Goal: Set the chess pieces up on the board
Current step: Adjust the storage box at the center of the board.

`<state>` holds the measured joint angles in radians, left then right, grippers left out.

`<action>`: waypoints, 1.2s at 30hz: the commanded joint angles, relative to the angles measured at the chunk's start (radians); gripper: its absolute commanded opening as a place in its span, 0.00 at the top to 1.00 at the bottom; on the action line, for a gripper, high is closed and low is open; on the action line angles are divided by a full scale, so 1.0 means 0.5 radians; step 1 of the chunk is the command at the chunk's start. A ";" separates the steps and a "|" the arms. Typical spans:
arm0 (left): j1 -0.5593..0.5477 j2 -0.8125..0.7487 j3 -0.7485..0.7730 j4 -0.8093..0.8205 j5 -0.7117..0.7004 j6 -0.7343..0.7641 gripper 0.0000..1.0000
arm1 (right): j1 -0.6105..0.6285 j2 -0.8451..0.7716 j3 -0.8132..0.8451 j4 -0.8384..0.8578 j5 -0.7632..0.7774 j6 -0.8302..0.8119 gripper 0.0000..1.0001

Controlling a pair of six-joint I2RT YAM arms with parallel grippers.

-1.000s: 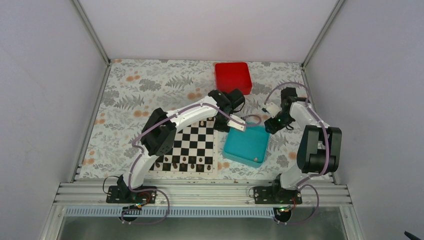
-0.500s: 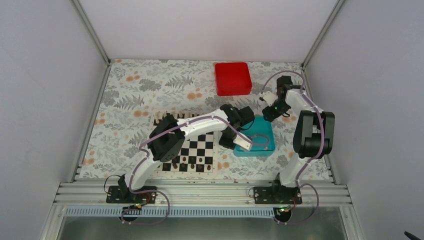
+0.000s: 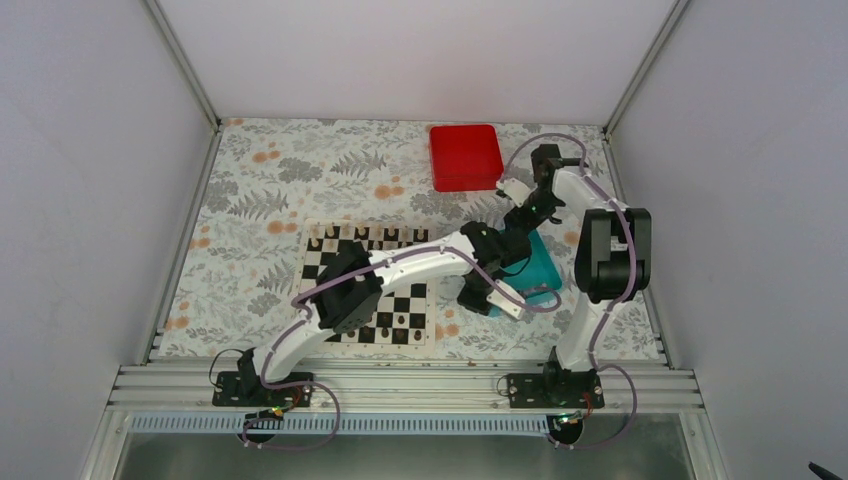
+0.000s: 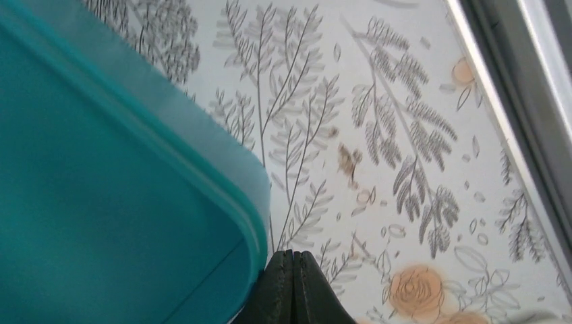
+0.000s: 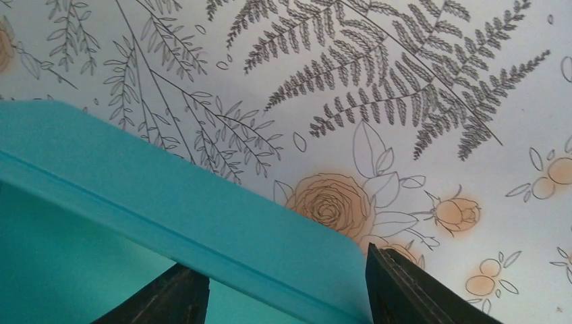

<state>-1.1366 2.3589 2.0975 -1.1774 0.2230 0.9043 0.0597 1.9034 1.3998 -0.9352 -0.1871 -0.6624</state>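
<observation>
- From my remote seat, nearest in the overhead view is the board (image 3: 322, 265). It lies flat on the floral tablecloth (image 3: 250, 190), to the left of the teal tray (image 3: 545, 270). The left arm crosses over much of it.
- A row of dark pieces (image 3: 402, 322) stands along the board's near edge, on the side closer to me than the tray.
- The left gripper (image 4: 292, 260) hangs at the tray's near-left side. Its fingers are pressed together with nothing between them, right beside one rounded corner of the tray's rim. I cannot tell whether they touch the rim.
- The tray itself looks tilted from above, and both grippers hide most of it. I cannot see into it.
- The right gripper (image 5: 280, 258) sits at the tray's far side with its fingers apart. One finger is over the tray's inside and the other is just outside its corner, with the rim between them. I cannot tell whether they press on the rim.
- Tiny chess pieces (image 3: 365, 237) line the board's far edge, left of the tray. They are too small for me to judge their colour.
- A red box (image 3: 465, 157) lies flat well beyond the tray, near the back wall.
</observation>
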 commanded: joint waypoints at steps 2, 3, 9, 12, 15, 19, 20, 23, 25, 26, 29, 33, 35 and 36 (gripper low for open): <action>-0.076 0.117 0.166 -0.024 0.106 -0.007 0.98 | 0.059 0.073 0.080 -0.137 -0.141 -0.022 0.41; -0.088 0.138 0.181 -0.026 0.109 -0.003 0.98 | 0.069 0.068 0.079 -0.116 -0.098 -0.005 0.41; -0.126 0.200 0.220 -0.041 0.123 -0.002 0.98 | 0.042 -0.140 0.102 0.062 0.042 0.161 0.35; -0.127 0.183 0.194 -0.038 0.125 0.004 0.98 | 0.017 -0.189 0.104 0.002 0.059 0.187 0.34; -0.126 0.159 0.148 -0.049 0.116 0.008 0.98 | -0.029 -0.255 0.044 -0.005 0.078 0.192 0.33; -0.131 0.039 -0.058 -0.015 0.075 -0.001 0.98 | -0.132 -0.344 -0.033 -0.019 0.053 0.182 0.33; -0.137 -0.008 -0.130 0.011 0.039 -0.008 0.98 | -0.160 -0.371 -0.056 -0.020 0.053 0.180 0.33; -0.144 -0.178 -0.427 0.118 -0.083 -0.017 0.98 | -0.244 -0.445 -0.138 -0.022 0.046 0.161 0.33; -0.144 -0.252 -0.555 0.197 -0.144 -0.022 0.98 | -0.286 -0.462 -0.188 -0.010 0.054 0.147 0.32; -0.144 -0.266 -0.590 0.230 -0.173 -0.025 0.98 | -0.301 -0.463 -0.206 -0.002 0.060 0.142 0.32; -0.142 -0.232 -0.582 0.293 -0.243 -0.046 0.98 | -0.322 -0.435 -0.241 0.048 0.115 0.157 0.51; -0.144 -0.159 -0.490 0.291 -0.258 -0.051 0.98 | -0.352 -0.346 -0.200 0.062 0.125 0.195 0.94; -0.144 -0.144 -0.479 0.318 -0.304 -0.048 0.98 | -0.353 -0.320 -0.191 0.058 0.126 0.177 0.96; -0.144 -0.138 -0.476 0.334 -0.324 -0.046 0.98 | -0.353 -0.303 -0.186 0.053 0.123 0.170 0.96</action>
<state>-1.2018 2.2677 1.8278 -1.0508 0.1055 0.8890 -0.1066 1.7180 1.2926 -0.9230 -0.1356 -0.5781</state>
